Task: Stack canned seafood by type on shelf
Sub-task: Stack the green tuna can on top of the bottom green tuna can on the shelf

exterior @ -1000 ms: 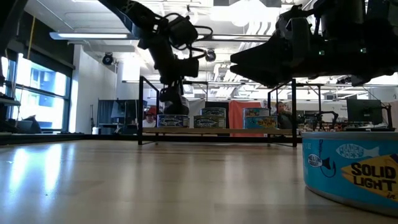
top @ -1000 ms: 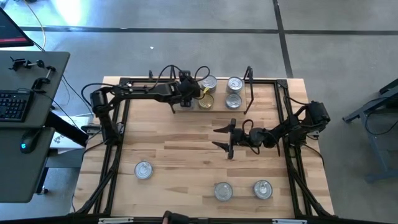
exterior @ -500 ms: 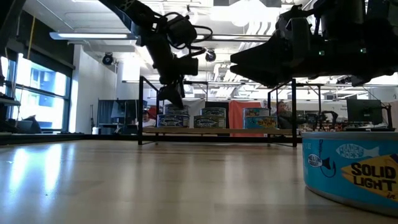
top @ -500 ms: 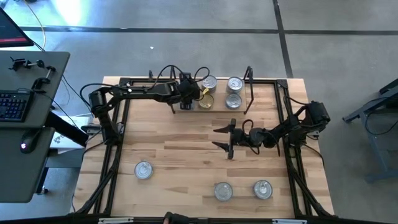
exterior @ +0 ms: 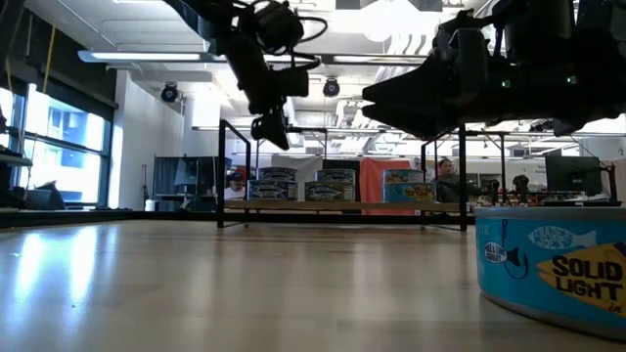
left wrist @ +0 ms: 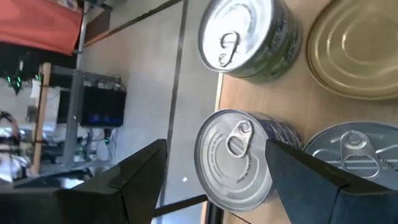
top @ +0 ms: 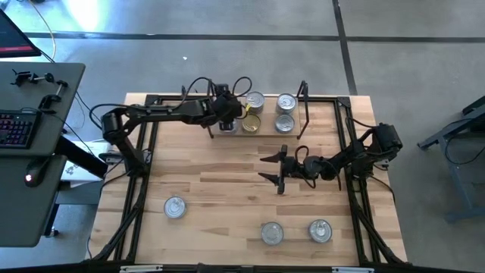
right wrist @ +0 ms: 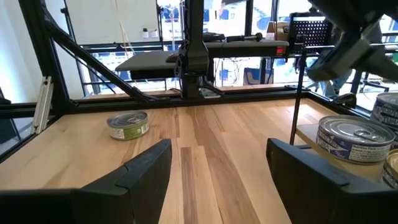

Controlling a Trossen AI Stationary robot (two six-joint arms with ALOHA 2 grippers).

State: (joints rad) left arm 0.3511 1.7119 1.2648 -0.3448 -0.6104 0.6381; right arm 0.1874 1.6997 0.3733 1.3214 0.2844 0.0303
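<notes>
Light-wood bench (top: 227, 189) in black frame, grey concrete floor around, my left fingers (top: 225, 121) spread wide, empty, above tins (top: 255, 101) on the shelf (top: 265, 130) at far edge, my right fingers (top: 271, 168) parted, empty, mid-bench, three loose tins (top: 174, 207) near front

A green-labelled tin (right wrist: 127, 124) sits alone on the tabletop (right wrist: 211, 155), well apart from a silver-lidded tin (right wrist: 353, 139).

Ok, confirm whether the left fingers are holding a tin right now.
No: the left wrist view shows the left fingers spread open and empty above a silver-lidded tin on the shelf.
</notes>
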